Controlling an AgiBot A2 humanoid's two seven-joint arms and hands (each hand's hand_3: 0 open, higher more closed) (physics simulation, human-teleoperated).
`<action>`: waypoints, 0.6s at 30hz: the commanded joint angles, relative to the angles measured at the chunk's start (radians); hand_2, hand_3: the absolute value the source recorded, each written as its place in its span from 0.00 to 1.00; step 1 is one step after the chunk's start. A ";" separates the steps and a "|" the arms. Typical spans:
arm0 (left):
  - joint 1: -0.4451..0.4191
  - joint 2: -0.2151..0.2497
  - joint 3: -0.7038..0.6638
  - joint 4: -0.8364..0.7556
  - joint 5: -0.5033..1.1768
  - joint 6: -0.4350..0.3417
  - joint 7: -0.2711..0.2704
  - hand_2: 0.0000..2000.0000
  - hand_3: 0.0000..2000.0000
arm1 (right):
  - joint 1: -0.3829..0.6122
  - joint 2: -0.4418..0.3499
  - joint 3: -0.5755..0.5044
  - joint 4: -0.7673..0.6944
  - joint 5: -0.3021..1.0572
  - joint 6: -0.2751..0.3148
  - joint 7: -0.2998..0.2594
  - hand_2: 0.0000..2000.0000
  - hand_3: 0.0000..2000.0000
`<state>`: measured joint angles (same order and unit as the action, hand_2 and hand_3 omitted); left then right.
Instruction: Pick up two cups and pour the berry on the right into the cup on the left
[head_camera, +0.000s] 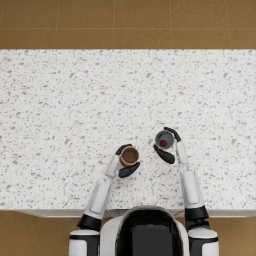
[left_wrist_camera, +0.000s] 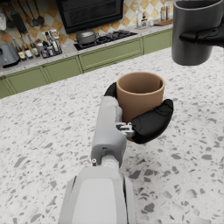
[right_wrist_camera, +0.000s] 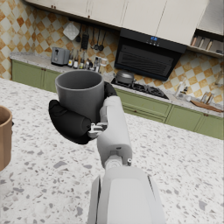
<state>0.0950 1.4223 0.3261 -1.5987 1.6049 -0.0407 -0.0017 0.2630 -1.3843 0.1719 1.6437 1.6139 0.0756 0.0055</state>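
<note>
Head view looks steeply down on the speckled surface (head_camera: 75, 100) from some height. Each wrist view looks along its forearm, close, apparently toward kitchen cabinets. All share both cups.

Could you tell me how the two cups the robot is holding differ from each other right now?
The brown cup is tan-brown, while the grey cup is dark grey. The grey cup holds a red berry; the brown cup looks empty in the head view. The left hand holds the brown cup and the right hand holds the grey cup, which sits higher in the left wrist view. Both are upright, handleless and open-topped.
</note>
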 joint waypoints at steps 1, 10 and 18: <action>0.032 0.018 0.004 0.020 0.016 -0.001 0.000 1.00 0.64 | 0.024 -0.010 -0.001 0.062 0.032 0.001 0.000 1.00 0.64; 0.064 0.045 0.011 0.065 0.138 -0.002 0.000 1.00 0.64 | 0.035 -0.030 0.023 0.166 0.319 0.006 0.001 1.00 0.64; 0.084 0.062 0.007 0.080 0.192 -0.003 0.000 1.00 0.64 | 0.028 -0.038 0.030 0.246 0.575 0.014 0.001 1.00 0.64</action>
<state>0.1622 1.4774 0.3370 -1.5153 1.7978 -0.0436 -0.0015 0.2831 -1.4196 0.1989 1.8561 2.2214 0.0905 0.0069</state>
